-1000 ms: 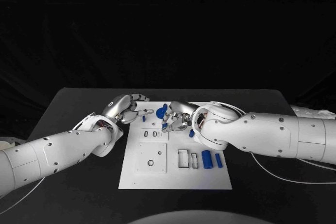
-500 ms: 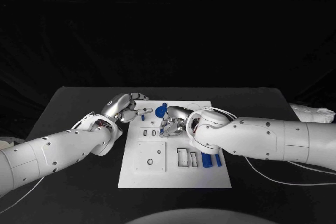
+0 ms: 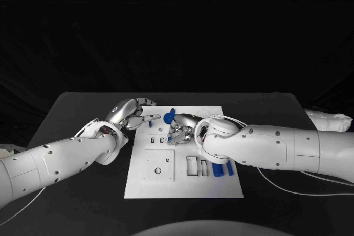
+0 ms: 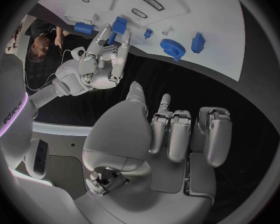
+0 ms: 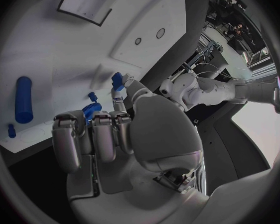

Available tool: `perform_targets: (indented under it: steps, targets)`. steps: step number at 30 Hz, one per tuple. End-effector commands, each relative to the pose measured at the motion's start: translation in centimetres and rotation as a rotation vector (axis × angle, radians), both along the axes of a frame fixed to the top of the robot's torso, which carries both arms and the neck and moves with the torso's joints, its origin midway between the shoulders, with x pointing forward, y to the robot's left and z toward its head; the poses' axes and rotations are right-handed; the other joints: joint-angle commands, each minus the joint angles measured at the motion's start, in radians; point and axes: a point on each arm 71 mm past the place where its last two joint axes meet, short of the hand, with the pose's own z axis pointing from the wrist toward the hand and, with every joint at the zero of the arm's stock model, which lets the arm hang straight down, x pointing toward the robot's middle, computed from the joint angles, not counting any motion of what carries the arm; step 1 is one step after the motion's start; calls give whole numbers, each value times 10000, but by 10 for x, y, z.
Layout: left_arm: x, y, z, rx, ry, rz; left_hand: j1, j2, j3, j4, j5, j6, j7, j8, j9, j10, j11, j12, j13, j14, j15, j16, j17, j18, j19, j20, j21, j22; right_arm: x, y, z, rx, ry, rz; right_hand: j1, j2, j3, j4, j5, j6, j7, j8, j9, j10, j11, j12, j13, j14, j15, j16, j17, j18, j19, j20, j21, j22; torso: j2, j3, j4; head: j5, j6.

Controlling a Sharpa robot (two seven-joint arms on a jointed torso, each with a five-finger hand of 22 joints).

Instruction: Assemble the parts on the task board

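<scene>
Pinching a small blue part (image 5: 117,80) over the task board (image 3: 184,187), the right hand (image 3: 182,129) looks ready to seat it; the left hand (image 3: 133,113), at nine o'clock, curls its fingers on nothing.

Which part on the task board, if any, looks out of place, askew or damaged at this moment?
Nothing stands out. The task board lies square on the table, undamaged. Loose blue parts, such as the gear and cylinder, rest on it. The right hand holds a small blue part; the left hand hovers empty.
</scene>
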Motion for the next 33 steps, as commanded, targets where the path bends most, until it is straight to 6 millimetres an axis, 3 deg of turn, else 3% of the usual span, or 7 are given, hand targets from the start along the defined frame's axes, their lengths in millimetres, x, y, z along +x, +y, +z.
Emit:
perform_targets:
  steps: [1, 33]
  targets:
    - [-1, -3, 1, 15, -29, -188, -2, 107, -62, 21, 63, 73, 2, -68, 2, 1021, -27, 26, 2633, 1040, -24, 26, 2627, -73, 1034, 38, 24, 2634, 0, 1, 1, -39, -327, 108, 50, 53, 12, -53, 5, 105, -56, 15, 6, 1039, 86, 39, 2635, 1079, 73, 41, 2635, -143, 1046, 45, 45, 2635, 7, -1, -3, -6, -10]
    - [-1, -3, 1, 32, -34, -215, 17, 123, -69, 20, 68, 90, 0, -87, 2, 1021, -29, 26, 2633, 1040, -26, 26, 2627, -73, 1034, 36, 24, 2634, 2, 4, -4, -308, -266, 442, 66, 18, -12, -105, -38, -305, 10, -262, -150, 1039, 151, 39, 2635, 1079, 115, 41, 2635, -143, 1046, 114, 45, 2635, -5, 0, 3, -57, -41]
